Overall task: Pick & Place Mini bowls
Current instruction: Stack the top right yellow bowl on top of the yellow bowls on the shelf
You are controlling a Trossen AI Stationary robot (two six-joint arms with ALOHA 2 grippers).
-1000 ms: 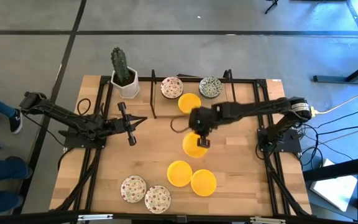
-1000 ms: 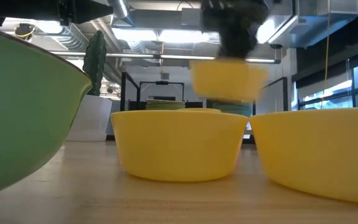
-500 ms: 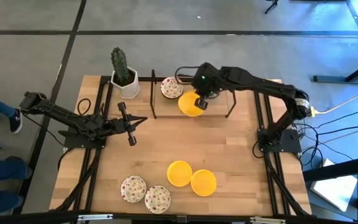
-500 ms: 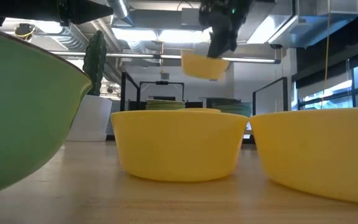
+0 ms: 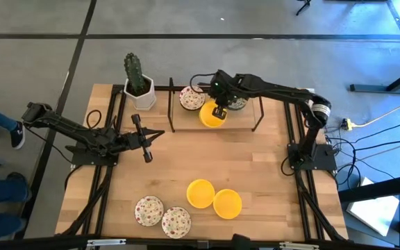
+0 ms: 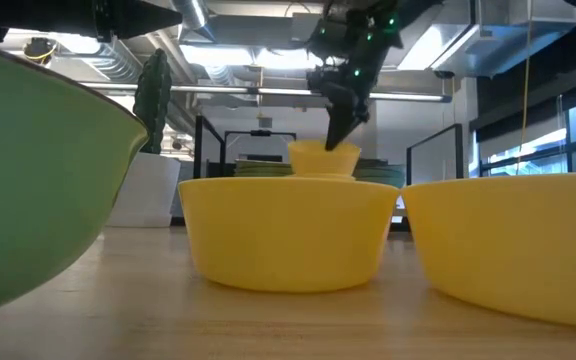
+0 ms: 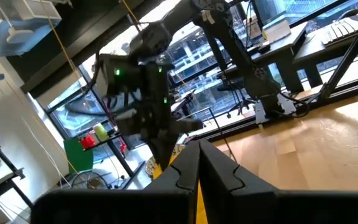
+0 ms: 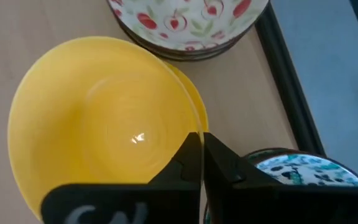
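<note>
Nearest the low camera, two yellow bowls (image 5: 201, 193) (image 5: 227, 203) sat touching on the front of the table (image 5: 269, 173), with two red-speckled bowls (image 5: 148, 210) (image 5: 176, 221) beside them. Mid-table on the left, the left gripper (image 5: 144, 137) waited, its fingers pressed together with nothing between them.

Farther back, the right gripper (image 5: 220, 111) reached over the rear row, its fingers pinched on the rim of a yellow mini bowl (image 8: 98, 143). That bowl appeared to rest in, or just over, another yellow bowl (image 8: 194, 102) whose edge showed beneath it; whether they touched could not be told. A stack of cherry-patterned bowls (image 8: 188, 22) lay just beside it, a green-patterned bowl (image 8: 297, 171) on the other side, and the cactus pot (image 5: 139, 90) stood farther left.

The step looked to be the release onto the yellow stack. Doing it well probably called for settling the bowl level and centred before opening, then lifting straight up so the fingers would not drag the rim or nudge the neighbouring stacks.
</note>
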